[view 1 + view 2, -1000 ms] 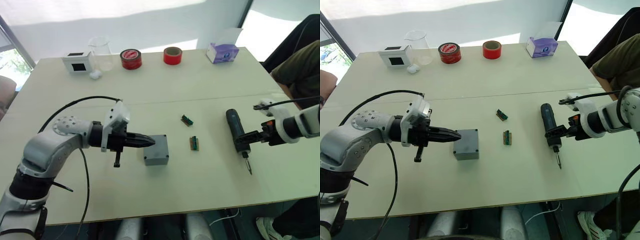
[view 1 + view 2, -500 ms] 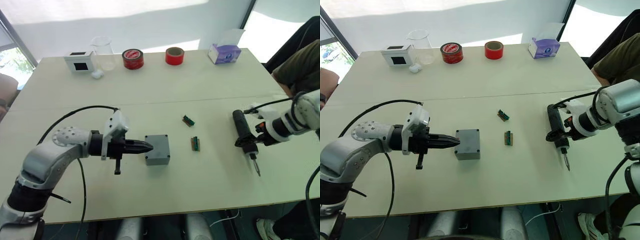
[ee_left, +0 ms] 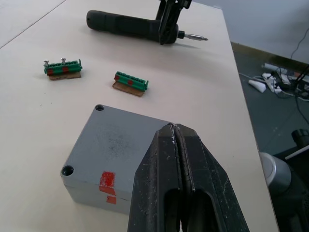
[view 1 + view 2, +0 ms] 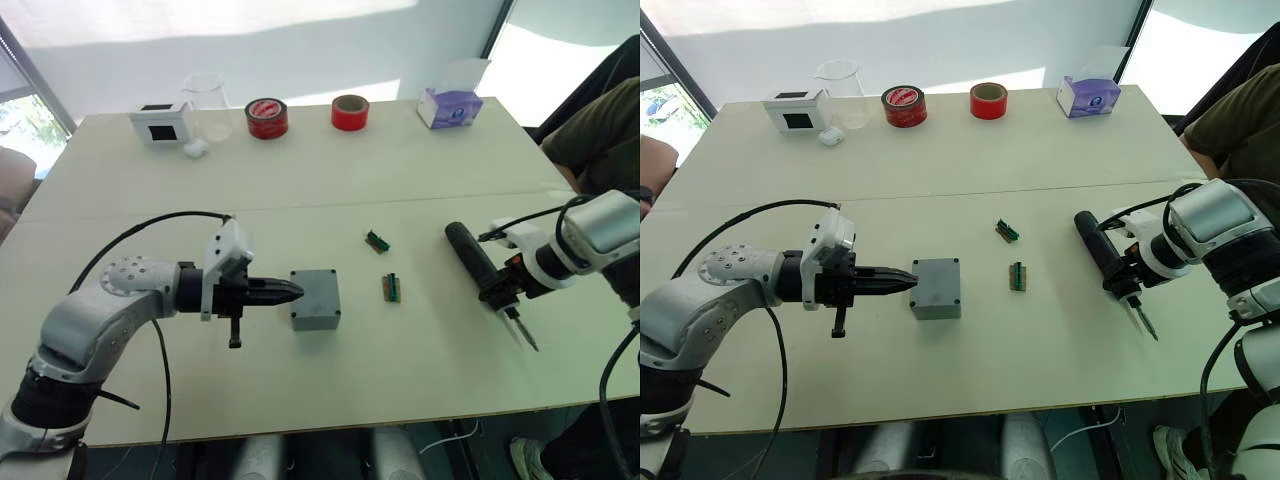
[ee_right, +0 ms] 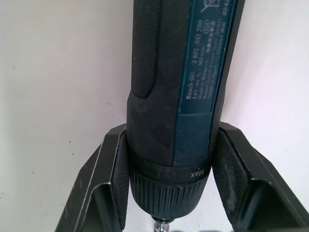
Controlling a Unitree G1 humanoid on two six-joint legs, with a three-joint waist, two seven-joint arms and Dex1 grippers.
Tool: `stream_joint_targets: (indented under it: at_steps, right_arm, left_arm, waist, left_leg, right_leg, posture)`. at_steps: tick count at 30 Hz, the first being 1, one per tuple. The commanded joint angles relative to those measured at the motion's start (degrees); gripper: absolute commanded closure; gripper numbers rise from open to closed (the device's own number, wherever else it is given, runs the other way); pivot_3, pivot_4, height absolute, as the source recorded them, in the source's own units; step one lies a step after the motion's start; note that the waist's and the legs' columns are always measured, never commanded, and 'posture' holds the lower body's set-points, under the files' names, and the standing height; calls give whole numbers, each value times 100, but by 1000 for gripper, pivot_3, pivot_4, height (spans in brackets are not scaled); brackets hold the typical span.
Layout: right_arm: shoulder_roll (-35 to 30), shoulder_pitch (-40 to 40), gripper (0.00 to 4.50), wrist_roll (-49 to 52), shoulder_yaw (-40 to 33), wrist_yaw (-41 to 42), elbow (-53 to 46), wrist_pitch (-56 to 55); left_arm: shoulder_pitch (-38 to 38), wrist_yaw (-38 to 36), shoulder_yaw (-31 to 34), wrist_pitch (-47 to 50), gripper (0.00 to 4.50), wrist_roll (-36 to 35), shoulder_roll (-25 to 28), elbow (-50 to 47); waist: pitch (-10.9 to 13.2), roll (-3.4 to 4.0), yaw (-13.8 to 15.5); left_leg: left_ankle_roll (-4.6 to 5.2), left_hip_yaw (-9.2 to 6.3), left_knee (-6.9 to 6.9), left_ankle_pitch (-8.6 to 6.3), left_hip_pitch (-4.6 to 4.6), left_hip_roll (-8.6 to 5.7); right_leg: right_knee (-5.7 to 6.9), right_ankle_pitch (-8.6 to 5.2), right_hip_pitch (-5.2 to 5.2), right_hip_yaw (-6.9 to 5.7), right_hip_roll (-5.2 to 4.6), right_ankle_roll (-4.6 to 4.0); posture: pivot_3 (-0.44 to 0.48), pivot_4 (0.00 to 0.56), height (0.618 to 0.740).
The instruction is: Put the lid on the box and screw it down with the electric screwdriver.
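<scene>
Table (image 4: 420,170): box (image 4: 315,299) near centre, lid (image 3: 118,142) already seated on it. L gripper (image 4: 290,291), jaws shut and empty, tips at box side, not touching it. R gripper (image 4: 1124,277) clamped round screwdriver (image 4: 1105,262) near bit end, well right of box.

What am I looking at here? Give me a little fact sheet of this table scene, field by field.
box: grey box at mid-table, its lid already sitting on top
left gripper: jaws shut, tip at the box's side
right gripper: jaws closed around the electric screwdriver, bit pointing toward the table's near edge
loose parts: two green terminal blocks between box and screwdriver
far edge: two red tape rolls, glass beaker, purple tissue box
</scene>
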Motion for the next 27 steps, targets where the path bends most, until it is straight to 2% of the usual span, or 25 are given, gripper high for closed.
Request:
stream_joint_targets:
  at_steps: [1,4,6,9,12,13,16,20,24,27]
  right_arm:
    - [225,51,2661,-198,-127,85,198,-63]
    - [398,-185,2662,-442,-545,47,500,-524]
    - [544,-443,2662,-349,-1127,84,558,-852]
    - [780,-571,2662,-12,-2120,114,301,-1235]
    - [1402,-34,2662,795,-4047,-295,-843,-1922]
    - [1787,204,2662,1080,-4704,-610,-1354,-2087]
    - [2645,719,2662,1619,-5658,-1340,-2408,-2071]
    - [3718,1336,2662,2283,-5955,-1907,-3664,-2411]
    - [4412,2260,2662,2211,-5226,-2065,-4775,-2915]
    - [4708,2560,2662,1980,-4879,-2274,-4982,-3324]
  left_arm:
    - [29,56,134,-68,4500,-27,-9,4]
    - [120,97,199,-109,4500,51,31,127]
    - [154,92,254,-114,4500,63,86,177]
    - [124,65,308,-112,4500,60,135,243]
    - [97,120,397,-41,4500,5,170,248]
    - [97,131,410,-26,4500,4,186,241]
    - [36,153,409,-6,4500,19,183,294]
    - [-183,158,173,-140,4500,290,134,527]
    - [-448,76,-155,-271,4500,578,20,746]
    - [-619,-41,-334,-388,4500,738,-12,886]
  waist:
    - [-3,-5,1]
    - [-16,-29,-32]
    - [-16,-29,-56]
    - [10,17,-51]
    - [15,24,-3]
    - [15,24,3]
    - [13,21,54]
    - [6,9,149]
    - [8,12,128]
    - [8,12,91]
  left_leg:
    - [0,0,0,0,0,0]
    - [-1,0,0,1,5,0]
    - [-3,0,0,1,5,1]
    - [-5,8,0,3,3,0]
    - [-9,3,-15,5,-9,6]
    - [-23,-2,-24,14,-13,9]
    - [-43,-11,-26,24,-14,10]
    - [-25,-14,-1,14,-10,-7]
    - [-11,-15,-2,6,-8,-16]
    - [-38,-13,-3,21,-8,-13]
  right_leg:
    - [0,0,1,0,0,0]
    - [0,0,5,0,1,0]
    - [0,1,5,0,2,-1]
    - [8,2,-8,6,2,0]
    - [8,0,-25,5,9,0]
    - [6,0,-27,3,13,0]
    - [8,0,-16,-3,14,0]
    - [2,2,3,-2,0,-2]
    - [14,2,-4,0,-4,-1]
    - [14,2,-9,0,1,-1]
  posture:
    - [0,150,740]
    - [0,150,740]
    - [0,150,740]
    - [0,150,740]
    - [0,150,740]
    - [0,150,740]
    - [0,150,740]
    - [0,150,740]
    - [0,150,740]
    - [0,150,740]
